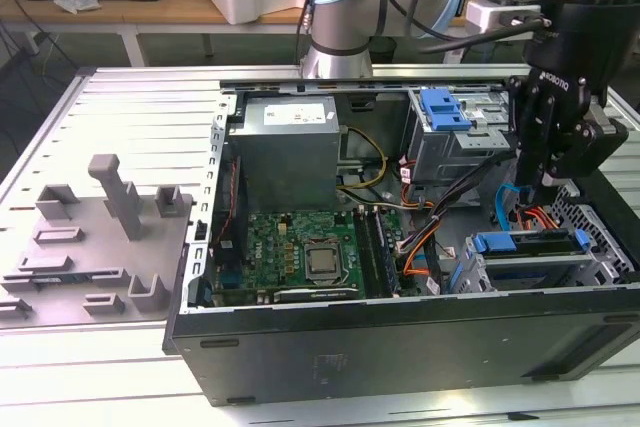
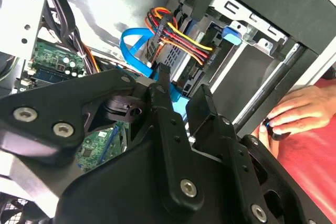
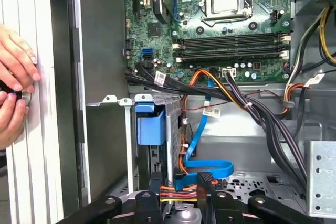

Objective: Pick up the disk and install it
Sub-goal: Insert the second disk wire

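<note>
The gripper (image 1: 548, 190), at the exterior view's right, hangs inside the open computer case (image 1: 400, 347), its fingers parted and holding nothing. The disk (image 1: 530, 245) sits seated in the lower-right drive cage, just below the fingertips

A pale grey metal table (image 1: 150, 97) with long grooves running across its top carries everything. An open black computer case (image 1: 400, 347) lies on its side on it, toward the exterior view's right, its insides facing up. Just beside the case, on the exterior view's left, a flat grey plastic fixture (image 1: 95, 242) with raised blocks and one taller post rests on the tabletop. In the first wrist view, a person's hands (image 3: 13, 93) hold a small black device at the table's edge beside the case wall.
</note>
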